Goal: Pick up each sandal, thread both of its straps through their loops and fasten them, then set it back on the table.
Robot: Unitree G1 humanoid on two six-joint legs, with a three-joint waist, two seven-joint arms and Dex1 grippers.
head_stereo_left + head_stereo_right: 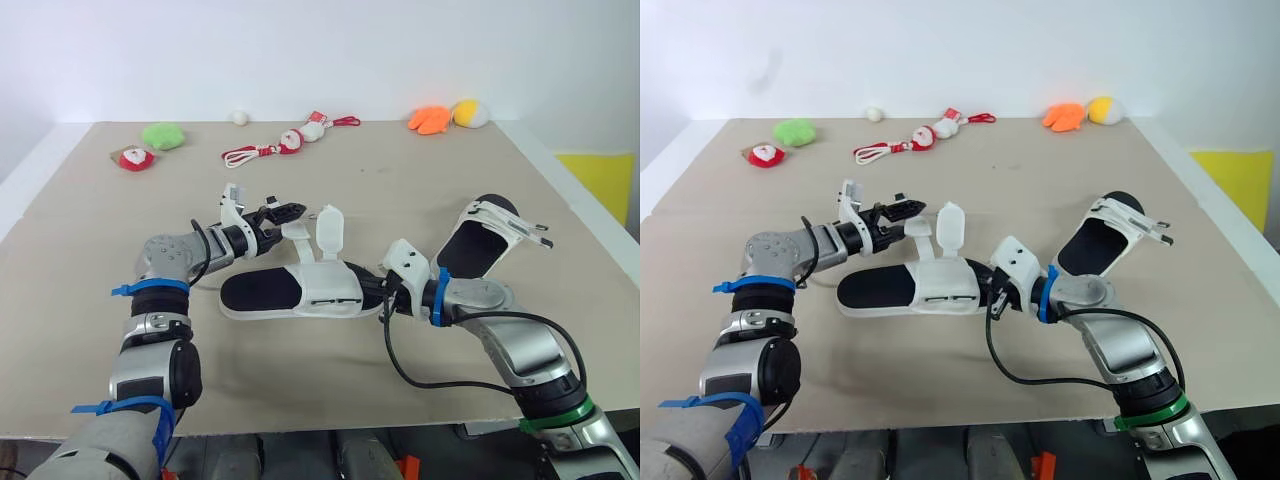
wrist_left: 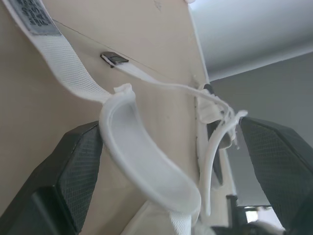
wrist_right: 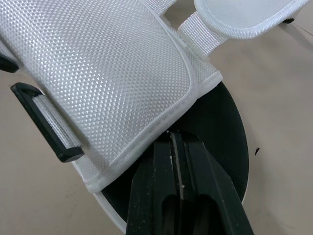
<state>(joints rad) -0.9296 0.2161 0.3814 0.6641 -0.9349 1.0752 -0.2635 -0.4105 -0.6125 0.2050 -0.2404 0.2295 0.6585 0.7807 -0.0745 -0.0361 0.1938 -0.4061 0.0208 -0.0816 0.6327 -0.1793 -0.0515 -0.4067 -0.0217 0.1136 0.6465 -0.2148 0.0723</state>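
Left eye view: the near sandal (image 1: 262,293) lies flat on the worktop (image 1: 400,170), one strap flap (image 1: 329,228) standing upright and unfastened. The left gripper (image 1: 292,213) is at the end of a strap flap, the right gripper (image 1: 372,290) at the sandal's toe end. The second sandal (image 1: 470,248) lies apart, on the robot's right.

Left wrist view: the jaws are apart – the curved pad of a fastening strap (image 2: 142,166) passes between the fingers (image 2: 80,171) and touches one of them.

Right wrist view: the jaws are pressed together, their tips at the edge of the mesh upper (image 3: 107,73), over the black insole (image 3: 222,127). A black loop (image 3: 46,122) sits at the upper's side.
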